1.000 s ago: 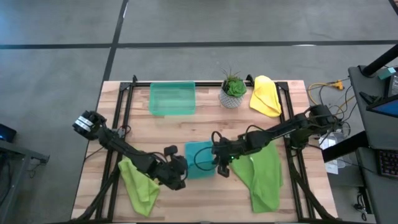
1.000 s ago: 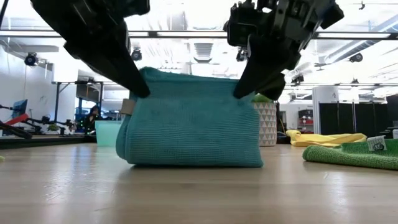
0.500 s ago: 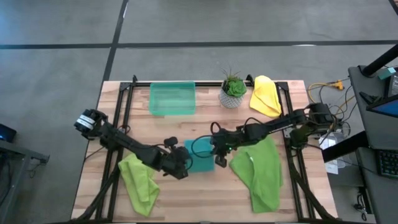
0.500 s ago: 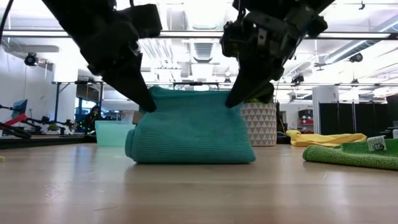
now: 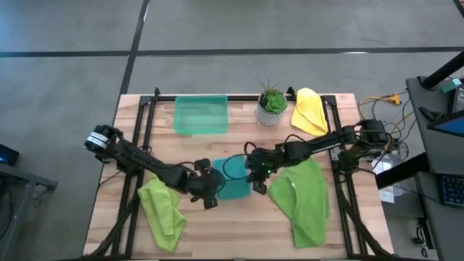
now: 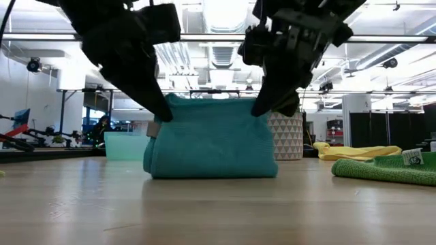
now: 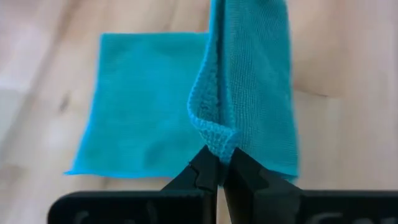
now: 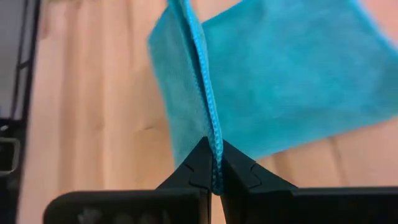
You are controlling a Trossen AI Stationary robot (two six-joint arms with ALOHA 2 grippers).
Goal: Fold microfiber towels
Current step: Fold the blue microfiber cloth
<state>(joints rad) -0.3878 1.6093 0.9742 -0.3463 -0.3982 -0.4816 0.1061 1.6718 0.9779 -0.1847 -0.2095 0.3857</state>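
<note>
Both grippers, left gripper [image 7: 219,163] and right gripper [image 8: 212,163], have their fingers clamped on the raised edge of the soft teal microfiber towel [image 6: 212,139], which stands folded over itself on the wooden bench [image 5: 239,225], just in front of the small potted plant [image 5: 272,101]. It looks mid-fold. Next, I'd guess, the edge must be carried across, laid flat, then released.

A see-through green tray [image 5: 201,114] and a small potted plant [image 5: 272,105] stand side by side along the wooden desk's [image 5: 239,228] far edge.

No readable text anywhere — the small white tag [image 6: 411,157] on the green towel [image 6: 385,169] is too small to read.
</note>
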